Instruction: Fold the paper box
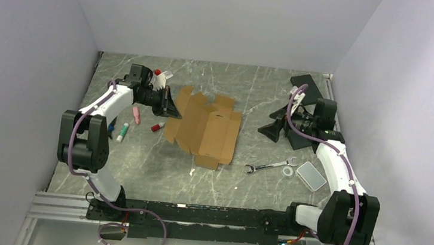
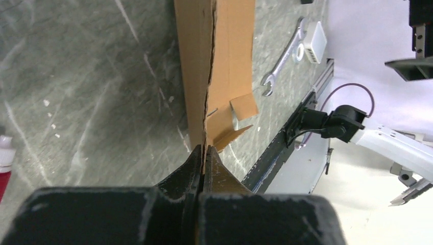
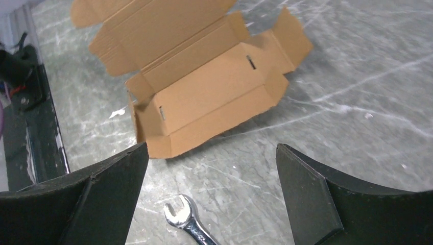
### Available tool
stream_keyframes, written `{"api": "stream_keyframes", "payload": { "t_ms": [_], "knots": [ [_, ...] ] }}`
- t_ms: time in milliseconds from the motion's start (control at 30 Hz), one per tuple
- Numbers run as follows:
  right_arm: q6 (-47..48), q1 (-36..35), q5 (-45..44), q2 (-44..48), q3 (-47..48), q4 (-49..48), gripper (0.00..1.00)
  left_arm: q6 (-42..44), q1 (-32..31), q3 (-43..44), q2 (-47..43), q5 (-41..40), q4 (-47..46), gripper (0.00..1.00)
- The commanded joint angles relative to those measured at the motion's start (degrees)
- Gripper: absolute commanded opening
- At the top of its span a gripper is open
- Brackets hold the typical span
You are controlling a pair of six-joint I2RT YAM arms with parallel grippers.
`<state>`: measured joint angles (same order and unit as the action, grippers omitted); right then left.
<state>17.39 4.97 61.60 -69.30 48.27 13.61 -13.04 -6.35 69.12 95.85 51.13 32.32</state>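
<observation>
Near surface: a wrench (image 1: 267, 165) lies on the surface (image 1: 155, 176), just to the right of the box and apart from it
Paper box: the paper box (image 1: 205, 130) sits mid-surface between my two arms; it is an open die-cut sheet, its left long edge lifted and its right side lying low
Left end effector: my left end effector (image 2: 203, 153) is closed on that raised left edge, pinching the cardboard between its fingers
Right end effector: my right end effector (image 3: 212, 148) hangs spread wide and empty to the right of the box, touching nothing
Done so far: as I judge it, only the start; the long panels are bent up a little along their creases, so a shallow trough shows
Left to do: no wall stands upright; the end flaps hang loose and untucked; the lid panel at the left side is open; nothing looks locked into a slot
</observation>
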Motion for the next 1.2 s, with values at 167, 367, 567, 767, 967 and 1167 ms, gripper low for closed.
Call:
{"api": "stream_keyframes", "payload": {
  "t_ms": [167,367,567,767,967,1167],
  "knots": [
    [18.09,-13.16,-3.79,-2.79,-1.11,5.20,1.00,4.38,-0.34,6.31,1.79,-1.30,5.17,0.00],
    [8.41,-14.38,-6.13,-7.67,2.21,0.18,0.99,11.58,-4.96,11.11,1.59,-6.19,7.75,0.00],
    [3.94,-14.22,-12.97,-14.49,7.79,0.56,0.99,16.11,-6.20,5.45,-2.64,-6.79,1.43,0.00],
    [0.50,-11.65,-11.71,-12.64,8.78,-4.06,0.99,17.12,-7.00,1.94,-7.48,-6.61,0.27,0.00],
    [0.04,-9.06,-7.91,-18.31,16.65,-0.56,0.99,18.13,-7.56,0.10,-9.66,-5.24,-1.52,0.00],
    [8.30,-9.46,-1.81,-14.65,16.34,7.13,0.99,18.14,-7.80,-0.32,-10.74,-5.04,-2.39,0.00]
  ]
}}
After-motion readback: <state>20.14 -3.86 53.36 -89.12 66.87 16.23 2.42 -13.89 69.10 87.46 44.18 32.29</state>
